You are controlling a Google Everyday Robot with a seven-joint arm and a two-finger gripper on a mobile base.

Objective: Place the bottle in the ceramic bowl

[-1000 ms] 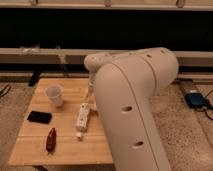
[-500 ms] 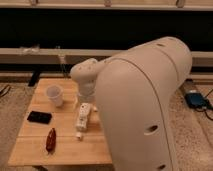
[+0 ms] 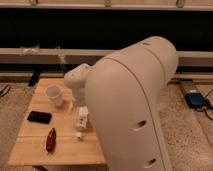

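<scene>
The bottle (image 3: 81, 120) is white with a printed label and lies on its side near the middle of the wooden table (image 3: 30, 152), cap toward the front. My big white arm (image 3: 135, 100) fills the right and centre of the view, and its rounded joint (image 3: 76, 82) hangs just behind the bottle. My open gripper shows in part; it hangs below the rounded joint. The orange-red ceramic bowl is not visible, and the arm covers the right part of the table.
A white paper cup (image 3: 54, 95) stands at the table's back left. A flat black object (image 3: 39, 117) lies at the left, and a small brown-red object (image 3: 50, 140) lies near the front left. A blue object (image 3: 196, 99) sits on the floor at the right.
My arm has swung left and nearer the camera and now covers more of the table's right side. The bottle, cup and other objects have not moved.
</scene>
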